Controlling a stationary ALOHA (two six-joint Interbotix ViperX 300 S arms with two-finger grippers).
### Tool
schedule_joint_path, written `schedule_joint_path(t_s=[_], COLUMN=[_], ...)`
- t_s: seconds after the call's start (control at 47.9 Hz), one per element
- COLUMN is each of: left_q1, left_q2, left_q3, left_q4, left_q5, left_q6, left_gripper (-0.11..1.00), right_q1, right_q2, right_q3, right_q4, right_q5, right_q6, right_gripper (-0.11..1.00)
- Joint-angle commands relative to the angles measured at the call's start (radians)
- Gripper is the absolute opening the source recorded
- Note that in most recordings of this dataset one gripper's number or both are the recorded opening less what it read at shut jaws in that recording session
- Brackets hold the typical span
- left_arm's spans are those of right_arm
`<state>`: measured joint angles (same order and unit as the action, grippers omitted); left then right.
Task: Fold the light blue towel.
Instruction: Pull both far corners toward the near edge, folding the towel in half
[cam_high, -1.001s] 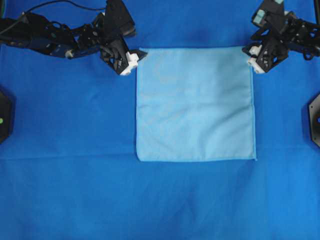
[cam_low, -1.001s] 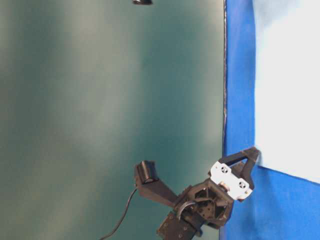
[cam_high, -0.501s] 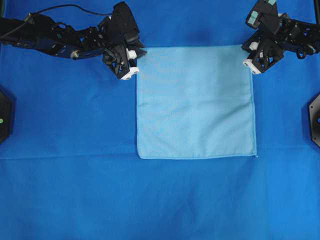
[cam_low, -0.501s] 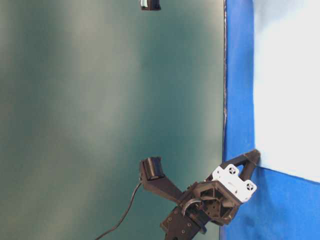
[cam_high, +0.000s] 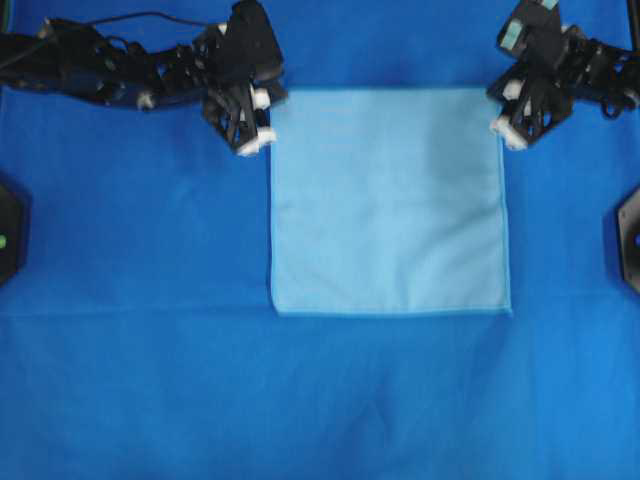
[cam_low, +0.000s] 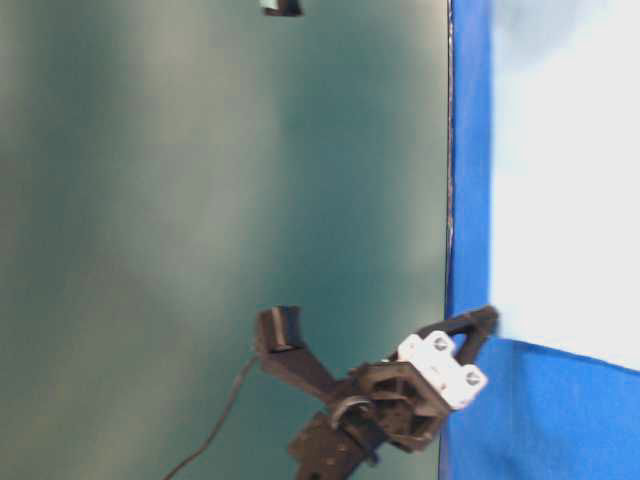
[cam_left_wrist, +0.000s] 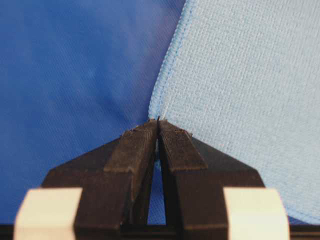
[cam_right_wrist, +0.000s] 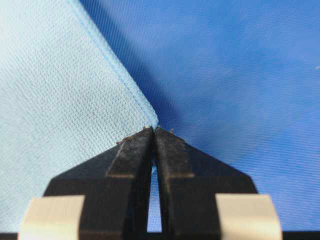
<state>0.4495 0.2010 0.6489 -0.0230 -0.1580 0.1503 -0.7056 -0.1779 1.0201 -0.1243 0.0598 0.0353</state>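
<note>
Lay flat on the royal-blue cloth (cam_high: 130, 380), the light blue towel (cam_high: 388, 200). Pinched its far left corner with the left claw (cam_left_wrist: 158, 122), tips closed on the hem; gripped the far right corner with the right claw (cam_right_wrist: 153, 129)

L gripper (cam_left_wrist: 158, 122) pinching towel (cam_left_wrist: 235, 85) corner—tight.

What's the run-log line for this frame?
stage: corner grasp | left gripper: shut on light blue towel corner | right gripper: shut on other top corner | towel: flat, unfolded on deep blue cloth
</note>
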Motion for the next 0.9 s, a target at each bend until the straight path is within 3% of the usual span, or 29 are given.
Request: schedule_joint_path(t_s=[0.0, 0.271, 0.438, 0.605, 0.876], left_q1=[0.002, -0.006, -0.044, -0.118, -0.305], left_q2=[-0.051, -0.067, -0.092, -0.132, -0.147], left_q3=[-0.014, -0.014, -0.003, 0.018, 0.044], left_q4=[0.0, 0.0, 0.0, 0.0, 0.0], left_q5=[0.003, 0.012, 0.044, 0.103, 0.175], left_q6=[0.005, 0.006, -0.003, -0.011, -0.038], left_gripper=[0.01, 0.01, 0.01, 0.01, 0.01], right_q1=[-0.003, 0.002, 0.06, 0.172, 0.431], right_q2=[-0.054, -0.097, -0.123, -0.186, -0.267], right_q3=[-0.006, -0.003, 0.005, 0.037, 0.101], right_q4=[0.002, 0.006, 0.034, 0.112, 0.318], right_q5=[0.017, 0.06, 0.094, 0.166, 0.201], right_q6=[0.0, 0.003, 0.005, 0.005, 0.006], right_gripper=[0.02, 0.02, 0.02, 0.02, 0.02])
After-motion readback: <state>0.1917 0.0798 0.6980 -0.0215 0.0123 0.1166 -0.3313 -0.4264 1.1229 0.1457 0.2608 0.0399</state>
